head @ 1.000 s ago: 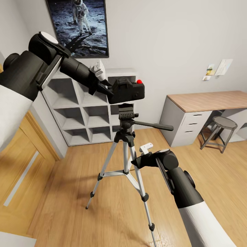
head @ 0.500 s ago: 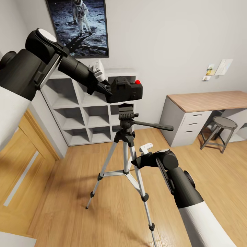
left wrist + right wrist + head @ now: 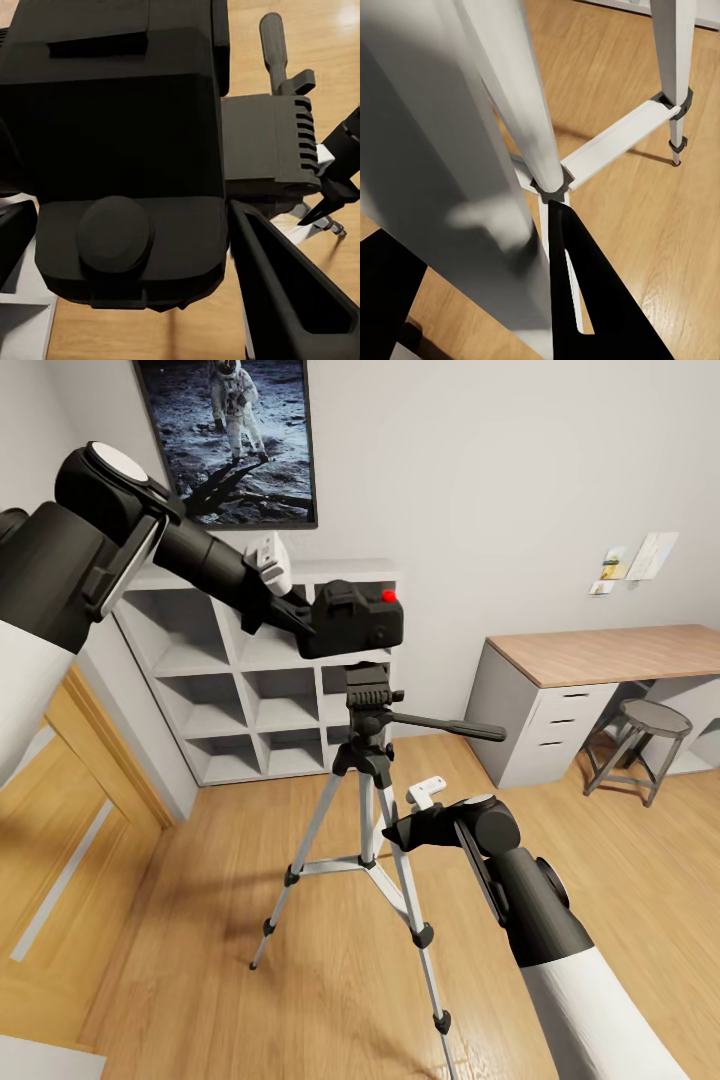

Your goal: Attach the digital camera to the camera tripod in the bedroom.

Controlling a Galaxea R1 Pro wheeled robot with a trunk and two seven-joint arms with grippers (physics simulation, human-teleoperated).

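My left gripper (image 3: pixel 305 622) is shut on the black digital camera (image 3: pixel 350 622), red button (image 3: pixel 388 596) up. The camera hangs just above the black head (image 3: pixel 368 695) of the camera tripod, slightly to its left, with a small gap. The pan handle (image 3: pixel 450 727) sticks out right. The left wrist view has the camera (image 3: pixel 127 150) between my fingers (image 3: pixel 292 300), with the tripod head (image 3: pixel 266 146) beside it. My right gripper (image 3: pixel 398 832) sits on the upper part of a silver tripod leg (image 3: pixel 400 870); that leg (image 3: pixel 510 112) fills the gap between its fingers (image 3: pixel 592 300).
A grey cube shelf (image 3: pixel 250 690) stands against the wall behind the tripod, under the astronaut poster (image 3: pixel 235 435). A wood-topped desk (image 3: pixel 600 655) and stool (image 3: pixel 650 725) are at the right. A wooden door (image 3: pixel 60 810) is at the left. Open wood floor (image 3: pixel 330 1000) lies in front.
My left arm has carried the camera a little to the left and slightly up, off from right over the tripod head. The right arm and tripod have stayed still.
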